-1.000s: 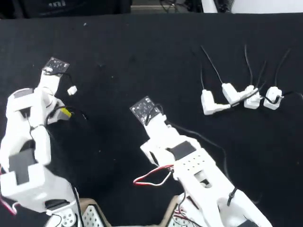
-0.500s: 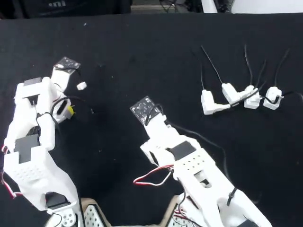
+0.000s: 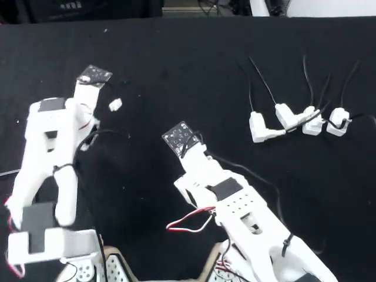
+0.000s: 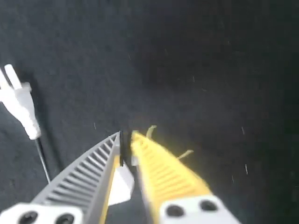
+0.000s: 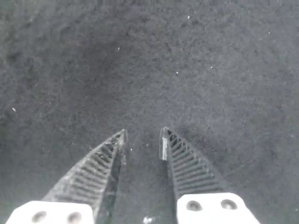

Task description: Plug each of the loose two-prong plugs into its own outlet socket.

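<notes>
A white two-prong plug point(image 4: 19, 106) lies on the black cloth ahead of my left gripper point(image 4: 125, 136), and its thin wire runs back toward the fingers. From above, this plug point(image 3: 115, 104) is hidden under the left arm. The left gripper is shut, with a bit of white and the wire pinched under its tips. Several white socket pieces point(image 3: 288, 116) with black wires sit in a row at the right. My right gripper point(image 5: 142, 133) is open a little over bare cloth at the table's middle, holding nothing.
The black cloth point(image 3: 176, 64) covers the whole table. The right arm's body point(image 3: 235, 205) stretches from the front edge toward the middle. The room's clutter shows beyond the far edge.
My left arm has swung to the right and a little farther away, and the small white piece beside its wrist has moved along with it. The right arm has kept still.
</notes>
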Available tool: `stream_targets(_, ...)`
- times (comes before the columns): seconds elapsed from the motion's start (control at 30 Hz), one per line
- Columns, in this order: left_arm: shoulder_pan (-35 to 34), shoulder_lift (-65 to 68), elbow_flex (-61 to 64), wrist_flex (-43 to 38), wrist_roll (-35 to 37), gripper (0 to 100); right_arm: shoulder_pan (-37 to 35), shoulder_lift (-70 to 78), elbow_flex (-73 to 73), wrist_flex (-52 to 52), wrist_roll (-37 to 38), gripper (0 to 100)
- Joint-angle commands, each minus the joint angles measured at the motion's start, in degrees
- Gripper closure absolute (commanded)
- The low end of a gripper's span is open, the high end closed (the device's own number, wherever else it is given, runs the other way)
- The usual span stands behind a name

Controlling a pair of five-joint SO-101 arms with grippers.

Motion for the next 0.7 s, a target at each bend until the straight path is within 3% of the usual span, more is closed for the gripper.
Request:
stream_targets(0.0,-6.2,-7.8,0.6,7.0,-15.9,71,-0.5,0.4,-0.2,-1.1,-0.2,88.8)
stream_targets(0.13,-15.5,-8.9,4.6,0.7,-38.6,70,-0.7,0.4,-0.2,-1.1,-0.2,88.8)
stream_targets(0.2,-17.7,-9.0,8.6,-4.1,-44.3,70,-0.7,0.4,-0.2,-1.1,-0.2,88.8)
stream_targets(0.4,-19.2,-8.9,19.3,-18.5,-50.2,70,-0.5,0.4,-0.3,-1.2,-0.2,88.8)
stream_targets(0.67,-18.3,-8.7,22.6,-24.6,-52.8,70,-0.4,0.4,-0.3,-1.4,-0.2,88.8)
